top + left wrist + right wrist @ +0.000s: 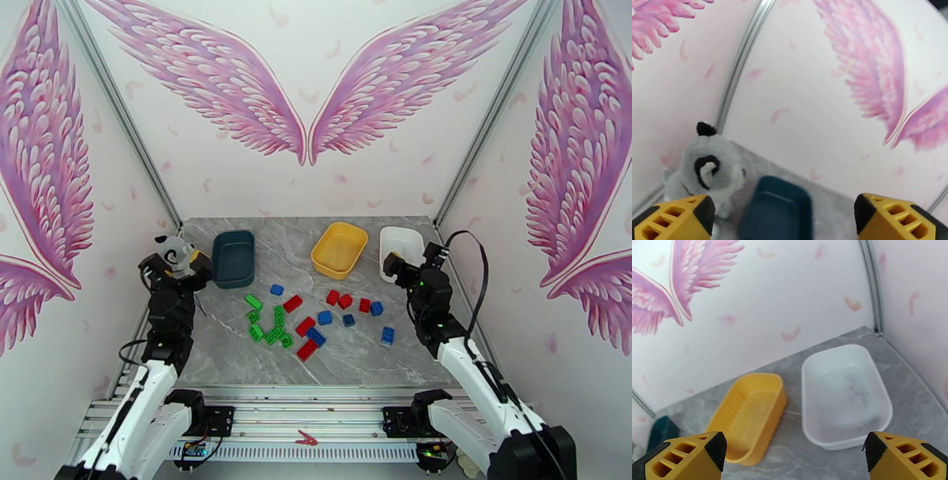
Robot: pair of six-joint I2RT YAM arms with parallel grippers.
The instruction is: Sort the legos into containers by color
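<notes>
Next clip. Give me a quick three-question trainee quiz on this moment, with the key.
1. True or false: the yellow tray has no bricks in it.
2. Which tray stands nearest the plush dog? A white tray, B teal tray, C yellow tray.
3. Fill in: the left gripper and the right gripper both have their jaws ____.
Key: 1 true; 2 B; 3 open.

High rear overview, wrist views facing back wall (316, 185), teal tray (235, 256) shared
</notes>
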